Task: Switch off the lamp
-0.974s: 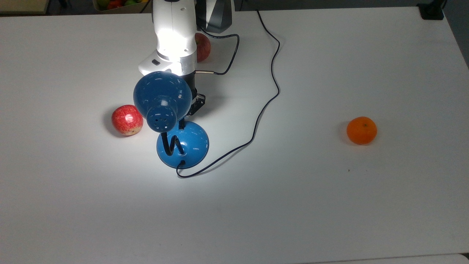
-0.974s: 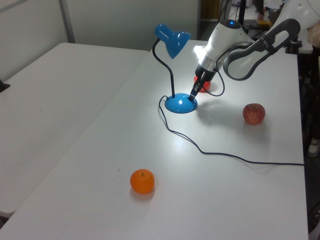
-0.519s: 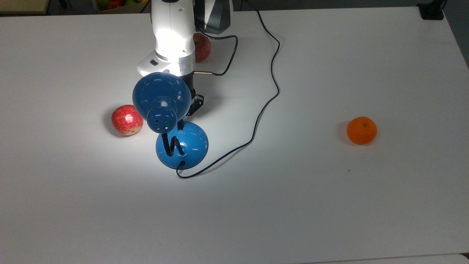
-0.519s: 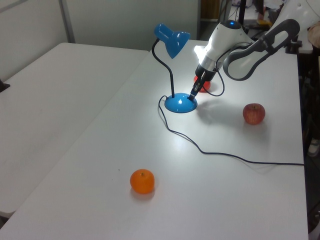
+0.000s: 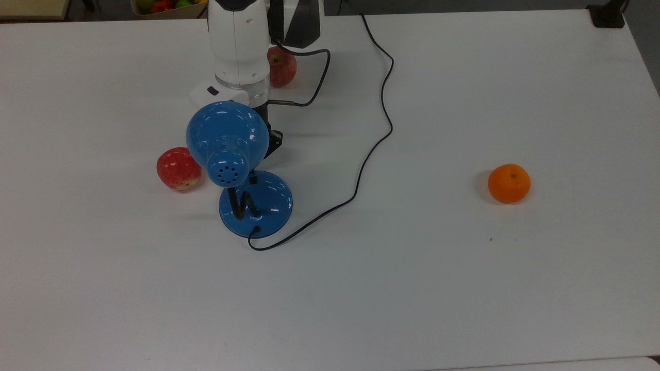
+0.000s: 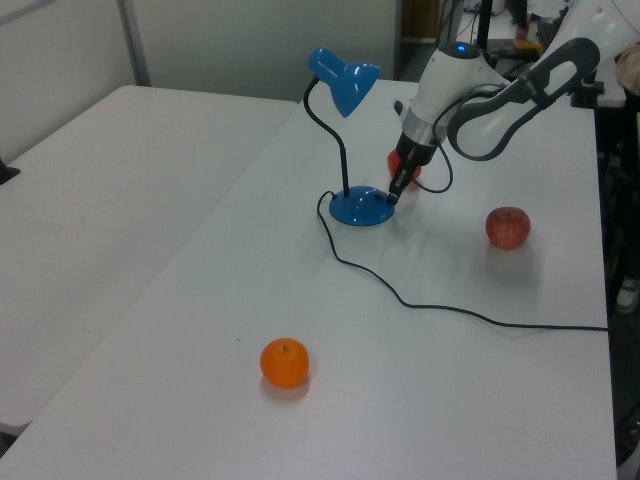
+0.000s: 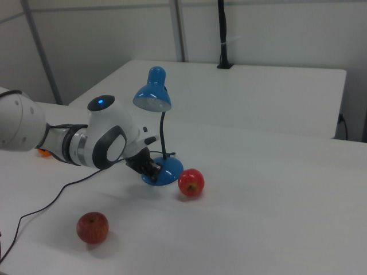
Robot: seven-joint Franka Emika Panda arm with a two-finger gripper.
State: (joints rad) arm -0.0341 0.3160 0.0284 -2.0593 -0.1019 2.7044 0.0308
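Since a second ago the bright pool of light on the white table (image 5: 464, 288) around the lamp (image 5: 242, 170) has gone out, and the gripper (image 6: 393, 194) has drawn slightly back from the round base (image 6: 360, 206), its tip now just at the base's edge on the left view's right. Its fingers are pressed together. The lamp stands upright near the table's middle, its cord (image 5: 361, 165) trailing across the tabletop, with a red apple (image 5: 178, 168) just beside the base at the top view's left, a second apple (image 6: 508, 227) well apart, and an orange (image 5: 509, 183) far off at the top view's right.
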